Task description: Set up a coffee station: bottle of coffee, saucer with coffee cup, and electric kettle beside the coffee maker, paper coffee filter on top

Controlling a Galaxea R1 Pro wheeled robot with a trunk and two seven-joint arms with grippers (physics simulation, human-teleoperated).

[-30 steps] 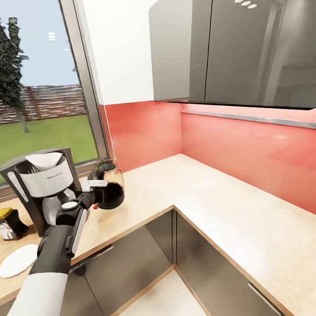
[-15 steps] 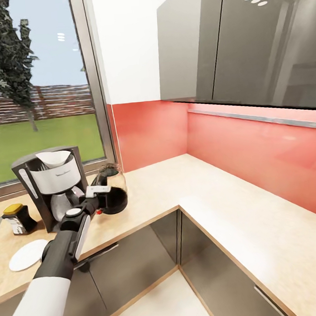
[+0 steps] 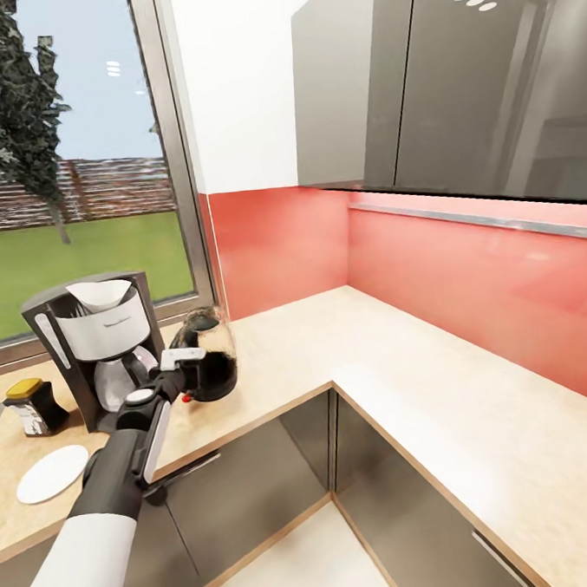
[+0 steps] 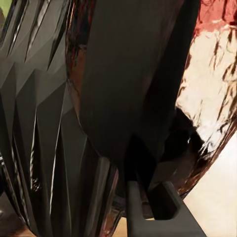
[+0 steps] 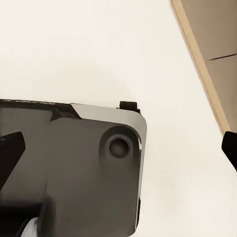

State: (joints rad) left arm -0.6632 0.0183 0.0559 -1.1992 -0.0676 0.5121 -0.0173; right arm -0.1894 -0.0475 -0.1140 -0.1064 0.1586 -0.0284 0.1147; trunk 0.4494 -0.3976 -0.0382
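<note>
While the left hand (image 3: 191, 367) grips the dark glass electric kettle (image 3: 209, 361) on the beige bench (image 3: 297, 354) beside the grey-and-white coffee maker (image 3: 99, 347), letting go seems next.

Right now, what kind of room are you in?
A home kitchen, most likely: an L-shaped countertop with a red backsplash, grey wall cabinets, and a coffee maker by a window.

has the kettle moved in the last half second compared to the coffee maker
Yes. The electric kettle has moved slightly down beside the coffee maker on the countertop, with the left gripper at its handle.
</note>
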